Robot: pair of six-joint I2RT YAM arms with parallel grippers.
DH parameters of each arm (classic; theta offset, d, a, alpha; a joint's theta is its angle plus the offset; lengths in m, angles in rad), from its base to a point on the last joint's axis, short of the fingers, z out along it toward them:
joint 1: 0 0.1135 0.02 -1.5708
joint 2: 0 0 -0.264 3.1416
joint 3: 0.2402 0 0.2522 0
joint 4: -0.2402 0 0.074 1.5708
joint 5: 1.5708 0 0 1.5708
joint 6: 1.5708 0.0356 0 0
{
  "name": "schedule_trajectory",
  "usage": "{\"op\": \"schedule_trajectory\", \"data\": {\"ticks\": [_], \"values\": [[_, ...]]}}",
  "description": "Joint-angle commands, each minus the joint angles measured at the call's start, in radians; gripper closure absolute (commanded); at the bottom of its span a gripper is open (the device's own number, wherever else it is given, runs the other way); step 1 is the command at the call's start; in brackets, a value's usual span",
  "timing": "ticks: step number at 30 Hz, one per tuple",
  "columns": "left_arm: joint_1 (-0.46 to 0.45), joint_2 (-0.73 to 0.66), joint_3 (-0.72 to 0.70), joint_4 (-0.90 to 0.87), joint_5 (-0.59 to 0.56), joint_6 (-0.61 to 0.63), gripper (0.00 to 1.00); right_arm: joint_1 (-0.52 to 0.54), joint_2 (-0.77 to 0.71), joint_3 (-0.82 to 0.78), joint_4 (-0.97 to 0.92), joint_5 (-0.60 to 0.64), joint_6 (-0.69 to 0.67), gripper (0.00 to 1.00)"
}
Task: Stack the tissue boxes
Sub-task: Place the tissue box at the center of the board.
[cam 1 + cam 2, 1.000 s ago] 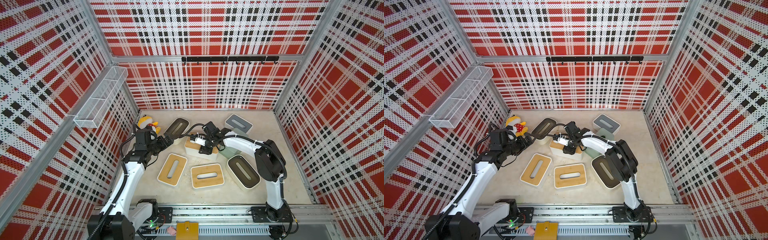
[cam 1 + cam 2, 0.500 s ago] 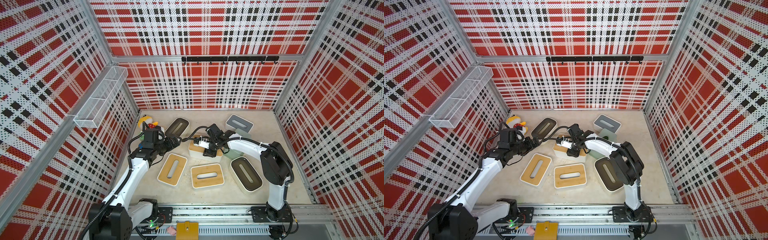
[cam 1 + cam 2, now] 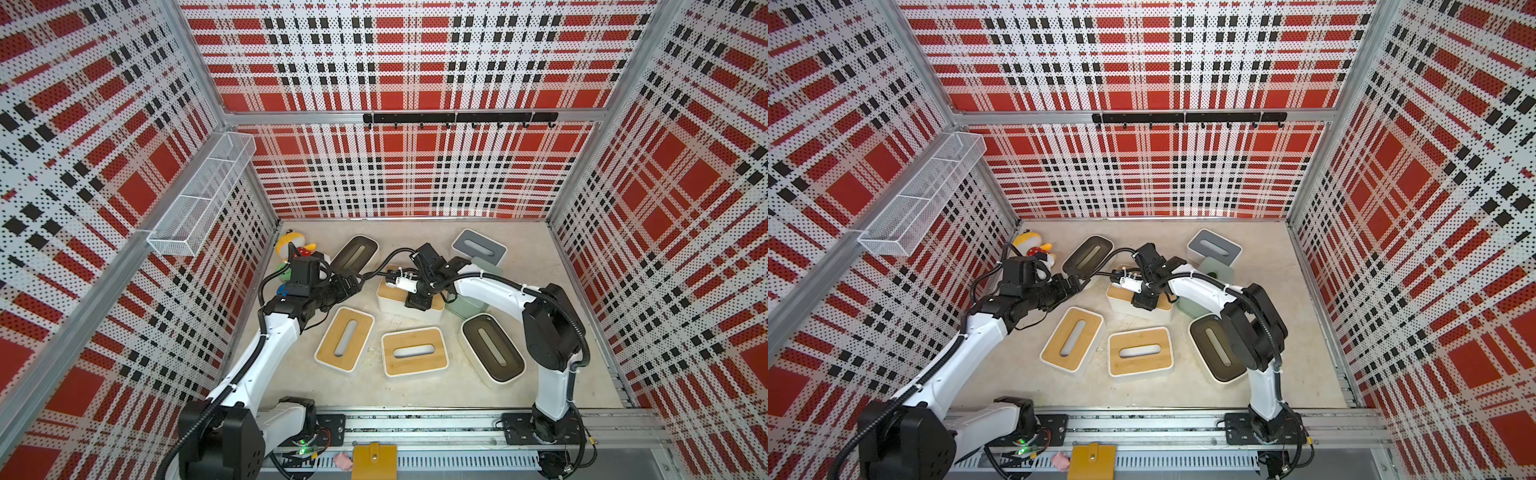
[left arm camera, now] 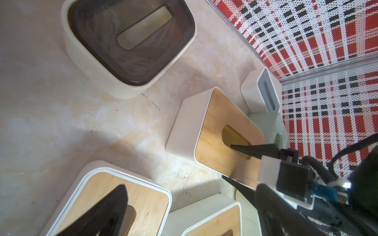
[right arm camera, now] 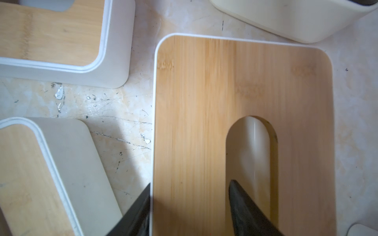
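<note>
Nearest, a row lies flat on the floor (image 3: 415, 395): a tan box (image 3: 345, 338) on the left, a second tan box (image 3: 414, 352) in the middle, and an olive box (image 3: 492, 353) on the right, all close together. Behind them, a third tan box (image 3: 387, 294) sits at the centre, and the right gripper (image 3: 415, 302) points down onto it. In the right wrist view one finger (image 5: 139, 214) is outside its long wall and the other (image 5: 243, 210) is down in the slot, but whether they pinch the wall cannot be told. A mint box (image 3: 467, 309) stands just beside it under the right arm. The left gripper (image 3: 353, 286) hovers left of the third tan box, jaws spread wide and empty. Farthest, a far olive box (image 3: 355, 254) and a grey box (image 3: 478, 248) rest near the back wall, with a toy (image 3: 286, 245) in the left corner.
</note>
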Motion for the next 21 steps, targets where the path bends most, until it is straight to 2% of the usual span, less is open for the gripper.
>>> {"op": "schedule_trajectory", "data": {"ticks": [1, 4, 7, 8, 9, 10, 12, 14, 15, 18, 21], "values": [[0.016, -0.003, 0.057, -0.015, -0.009, 0.034, 0.01, 0.007, -0.035, 0.055, 0.008, 0.000, 0.001, 0.41], [0.056, -0.006, 0.078, -0.025, 0.005, 0.039, 0.01, 0.010, -0.104, 0.046, 0.041, 0.002, 0.042, 0.40], [0.075, -0.021, 0.092, -0.032, -0.034, 0.042, 0.01, 0.009, -0.177, 0.024, 0.067, 0.020, 0.099, 0.36], [0.079, -0.023, 0.093, -0.023, -0.030, 0.043, 0.01, 0.009, -0.197, 0.008, 0.073, 0.019, 0.112, 0.21], [0.085, -0.022, 0.095, -0.017, -0.021, 0.042, 0.01, 0.009, -0.215, -0.003, 0.078, 0.020, 0.127, 0.15], [0.091, -0.018, 0.098, -0.012, -0.012, 0.043, 0.01, 0.009, -0.233, -0.008, 0.074, 0.015, 0.142, 0.01], [0.100, -0.004, 0.107, -0.008, 0.004, 0.042, 0.01, 0.009, -0.278, -0.029, 0.092, 0.054, 0.202, 0.00], [0.099, 0.013, 0.118, -0.001, 0.018, 0.050, 0.01, 0.007, -0.322, -0.067, 0.140, 0.148, 0.293, 0.00], [0.098, 0.022, 0.124, -0.001, 0.019, 0.053, 0.01, 0.008, -0.344, -0.092, 0.178, 0.199, 0.361, 0.00], [0.094, 0.061, 0.144, -0.001, 0.031, 0.056, 0.01, -0.002, -0.409, -0.154, 0.248, 0.324, 0.682, 0.00], [0.076, 0.097, 0.162, 0.000, 0.032, 0.061, 0.00, -0.041, -0.423, -0.139, 0.185, 0.340, 0.987, 0.00]]}}
